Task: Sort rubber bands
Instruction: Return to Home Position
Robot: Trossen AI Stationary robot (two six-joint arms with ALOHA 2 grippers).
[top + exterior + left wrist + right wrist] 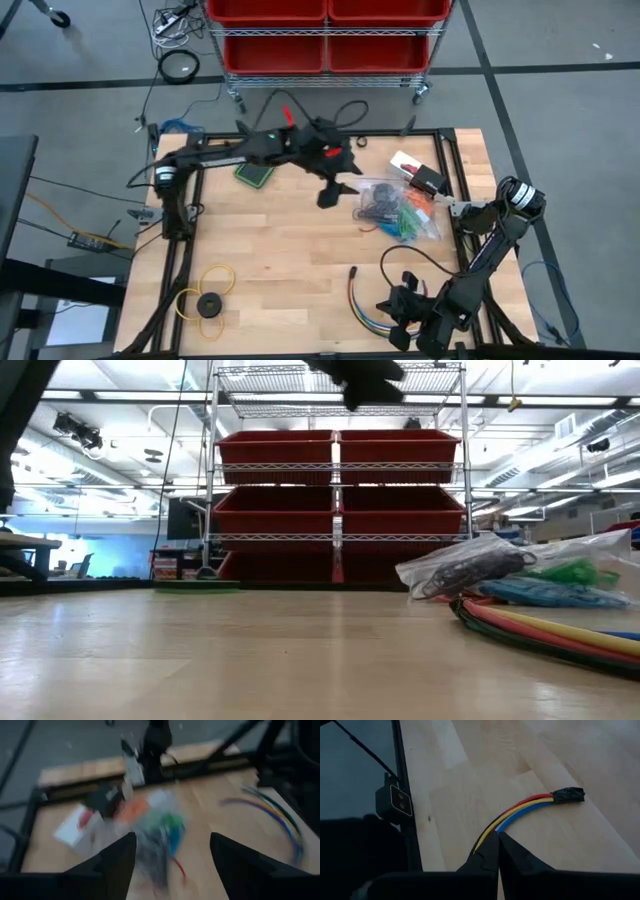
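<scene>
Your left claw (331,192) hangs above the far half of the table (280,260), near the middle, its two fingers (121,857) spread wide apart with nothing between them. Just beside it, toward the right edge, the transparent zip bag (398,212) lies on the wood. Through the plastic you can see the rubber bands (410,220) in bunches: a dark one nearest the left claw, green and blue next to it, and orange on the far side.

Your right claw (400,305) sits low at the near edge, right of centre, fingers pressed together. Its tips lie over the multicoloured cable (530,805), whose red, yellow and blue strands run into a black end cap; you cannot tell whether they touch it.

A white packet (408,165) with red and black parts lies just beyond the bag, its print too small to read. A green pad (254,176) lies under the left arm, and a yellow ring (215,285) with a black disc lies near the left corner. Red bins (340,450) on a wire rack beyond the table show plain fronts.
</scene>
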